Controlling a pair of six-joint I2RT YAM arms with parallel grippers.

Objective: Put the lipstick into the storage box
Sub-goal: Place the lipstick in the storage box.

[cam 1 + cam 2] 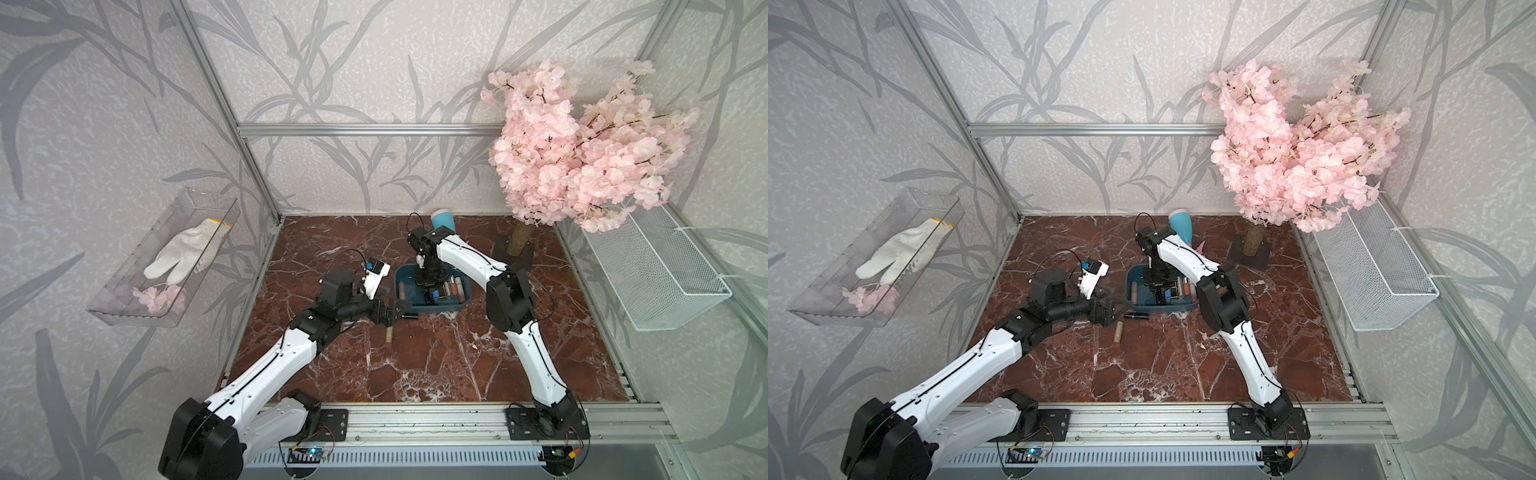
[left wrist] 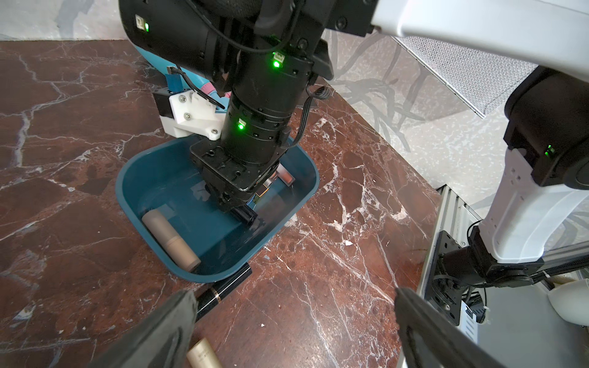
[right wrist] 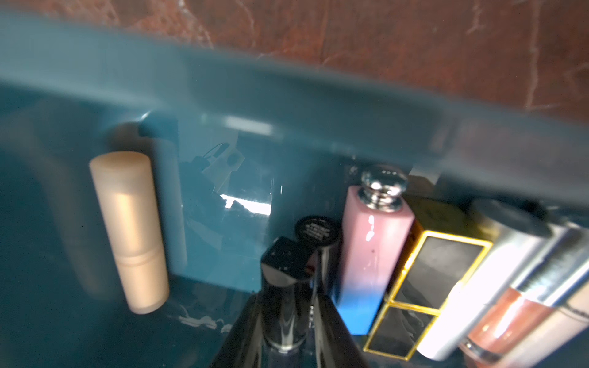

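Both top views look steeply down over the whole table [image 1: 415,365]. Both wrist views share the storage box [image 2: 149,172], the right from almost inside.

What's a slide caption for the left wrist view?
The right gripper reaches down into the storage box, where a beige lipstick lies; a black lipstick lies just outside its wall.

Pink artificial blossom tree [image 1: 582,149] in the red marble desk's [image 1: 415,365] far right corner; teal plastic cup [image 1: 442,219] at its far edge.
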